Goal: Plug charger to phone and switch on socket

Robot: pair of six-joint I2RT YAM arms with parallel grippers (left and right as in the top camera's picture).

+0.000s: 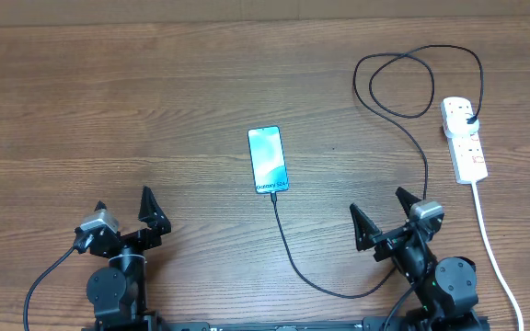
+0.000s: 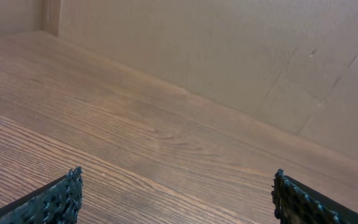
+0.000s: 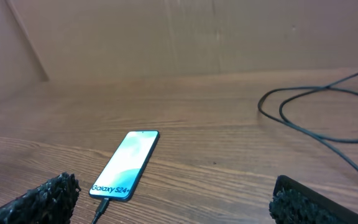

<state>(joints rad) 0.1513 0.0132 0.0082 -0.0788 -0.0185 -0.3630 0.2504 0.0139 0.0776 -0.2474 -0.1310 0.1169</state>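
Smartphone [image 1: 268, 160], slim, cyan screen lit, lies mid-table, thin black charger cable [image 1: 282, 234] at its near end, plug in white power strip [image 1: 465, 138]. Left gripper [image 1: 122, 208] and right gripper [image 1: 380, 210] gape empty. Reaching the strip could snag slack cable, unplugging it.

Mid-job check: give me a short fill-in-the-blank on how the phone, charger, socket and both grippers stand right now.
The phone lies flat with its lit screen facing ____.
The charger runs from the phone's text-band end to a white plug in the ____-coloured socket.
The fingers of the left gripper and the right gripper are spread apart and hold ____.
Missing words: up; white; nothing.
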